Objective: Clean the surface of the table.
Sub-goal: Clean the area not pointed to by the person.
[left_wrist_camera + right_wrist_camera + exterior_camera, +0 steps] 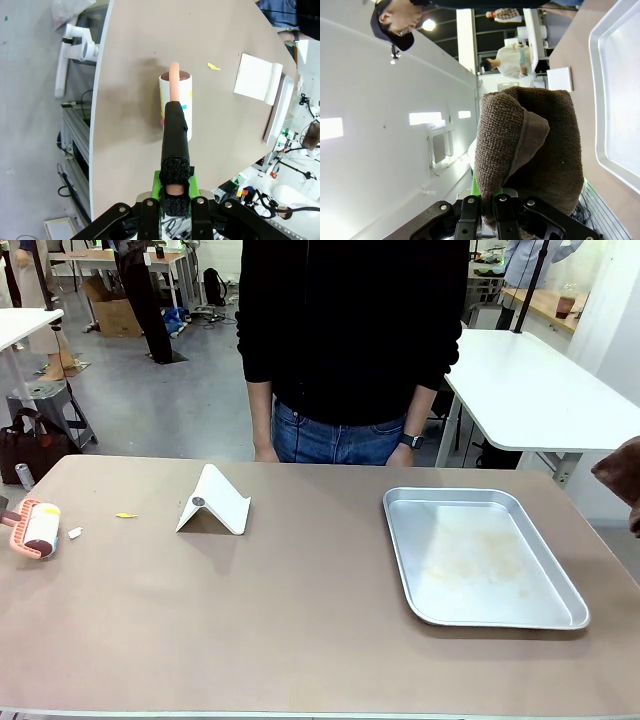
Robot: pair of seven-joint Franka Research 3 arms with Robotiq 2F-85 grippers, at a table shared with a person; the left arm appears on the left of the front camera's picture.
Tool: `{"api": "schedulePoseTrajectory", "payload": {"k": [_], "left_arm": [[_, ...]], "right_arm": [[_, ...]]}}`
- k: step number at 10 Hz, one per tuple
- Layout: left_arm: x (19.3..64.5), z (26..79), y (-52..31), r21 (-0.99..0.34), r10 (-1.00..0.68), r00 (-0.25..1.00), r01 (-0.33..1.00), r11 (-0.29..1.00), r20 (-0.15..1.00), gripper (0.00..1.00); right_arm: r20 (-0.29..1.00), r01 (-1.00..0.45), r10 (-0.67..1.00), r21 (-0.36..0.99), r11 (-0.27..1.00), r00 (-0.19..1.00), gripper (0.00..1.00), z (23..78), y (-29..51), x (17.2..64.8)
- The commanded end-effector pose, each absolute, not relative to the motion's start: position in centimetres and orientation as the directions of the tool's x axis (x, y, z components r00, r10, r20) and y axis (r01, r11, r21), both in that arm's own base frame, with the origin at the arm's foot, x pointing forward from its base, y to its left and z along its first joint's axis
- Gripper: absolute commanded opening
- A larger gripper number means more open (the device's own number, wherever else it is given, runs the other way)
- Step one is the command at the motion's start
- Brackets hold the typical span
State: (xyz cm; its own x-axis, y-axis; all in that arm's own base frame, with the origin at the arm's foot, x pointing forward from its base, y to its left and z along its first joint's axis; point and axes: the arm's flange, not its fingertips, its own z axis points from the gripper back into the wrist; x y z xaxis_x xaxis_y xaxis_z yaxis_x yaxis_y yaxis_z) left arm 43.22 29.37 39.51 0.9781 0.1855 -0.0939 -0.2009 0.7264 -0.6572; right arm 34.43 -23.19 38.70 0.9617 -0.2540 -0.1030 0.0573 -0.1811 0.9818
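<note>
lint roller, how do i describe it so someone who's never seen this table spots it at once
Start at the taupe-brown table and go to its left edge, far from the metal tray on the right. There lies the lint roller, left of a white folded stand: the one thing with a salmon-pink frame around a white roll.

Tabletop point(300, 610): large, rectangular, smooth matte taupe-brown, thin pale edge. Lies level, spans nearly whole width of front view, near edge along bottom. Middle and near side bare. Far left part carries loose bits: small yellow scrap point(125, 515), and white scrap point(74, 533) left of it and slightly nearer. Left wrist view: same brown top point(130, 75), pale rim, yellow scrap point(213, 66) on it.
</note>
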Motion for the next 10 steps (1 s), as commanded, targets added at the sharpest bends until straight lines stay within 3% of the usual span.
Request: {"api": "schedulePoseTrajectory", "payload": {"k": [1, 10], "left_arm": [[42.5, 39.3, 27.8, -0.637, 0.186, 0.976, -0.212, 0.741, -0.109, 0.0], [46.1, 36.9, 22.3, -0.652, 0.128, 0.97, -0.234, 0.722, -0.207, 0.03]], "right_arm": [[-0.098, 0.05, -0.248, 0.98, -0.194, 0.964, 0.0, 39.1, -23.3, 34.3], [-0.098, 0.05, -0.248, 0.98, -0.194, 0.964, 0.0, 39.1, -23.3, 34.3]]}}
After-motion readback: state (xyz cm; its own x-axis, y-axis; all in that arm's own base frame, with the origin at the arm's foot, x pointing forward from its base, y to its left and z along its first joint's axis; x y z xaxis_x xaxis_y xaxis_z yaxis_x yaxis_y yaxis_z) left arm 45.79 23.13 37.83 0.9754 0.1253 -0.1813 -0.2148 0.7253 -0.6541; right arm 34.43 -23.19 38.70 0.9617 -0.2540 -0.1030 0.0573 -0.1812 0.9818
